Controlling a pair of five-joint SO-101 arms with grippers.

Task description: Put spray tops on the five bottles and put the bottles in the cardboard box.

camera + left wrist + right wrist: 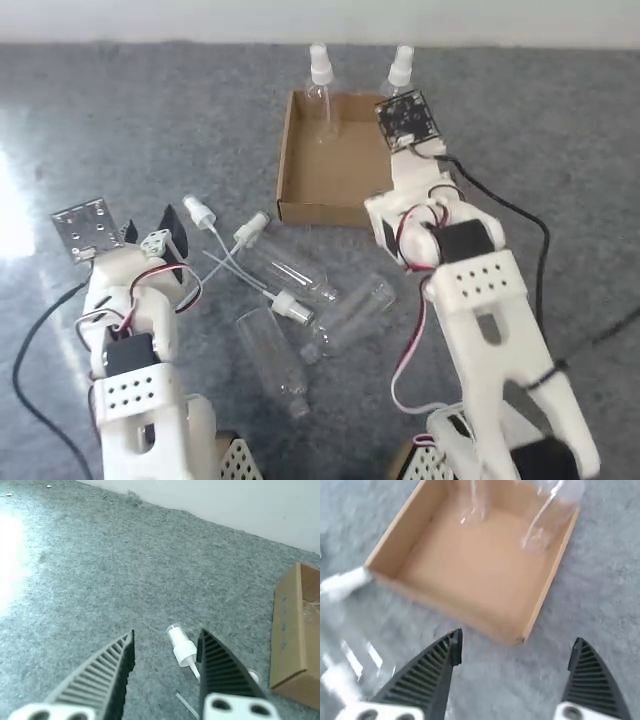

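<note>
The open brown cardboard box (291,150) sits at the far middle of the grey speckled tabletop (540,110). Two clear plastic bottles with white spray tops (320,95) (400,78) stand upright along its far wall.

Three more clear bottles lie on their sides near the box's front. All three are uncapped, with loose spray tops by them.

The right gripper (518,639) is released, its jaws spread wide, and hangs over the box's near right corner. In the high view that arm covers this corner.

The left gripper (167,636) is also released. It is low over the tabletop, with another loose white spray top with a thin tube (181,649) lying beyond its jaws, to the right.
</note>
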